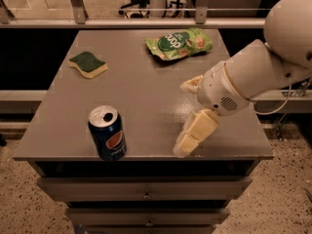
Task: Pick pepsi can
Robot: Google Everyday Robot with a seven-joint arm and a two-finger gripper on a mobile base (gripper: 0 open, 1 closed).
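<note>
The pepsi can [107,133] stands upright near the front left edge of the grey table [141,91]. It is dark blue with a silver top, an open tab hole and a round logo on its side. My gripper [183,118] hangs over the front right part of the table, to the right of the can and apart from it. Its two cream fingers are spread wide and hold nothing. The white arm reaches in from the right edge.
A green and yellow sponge [88,64] lies at the back left. A green snack bag [179,43] lies at the back middle. Drawers [146,194] sit under the tabletop. A metal railing [146,21] runs behind the table.
</note>
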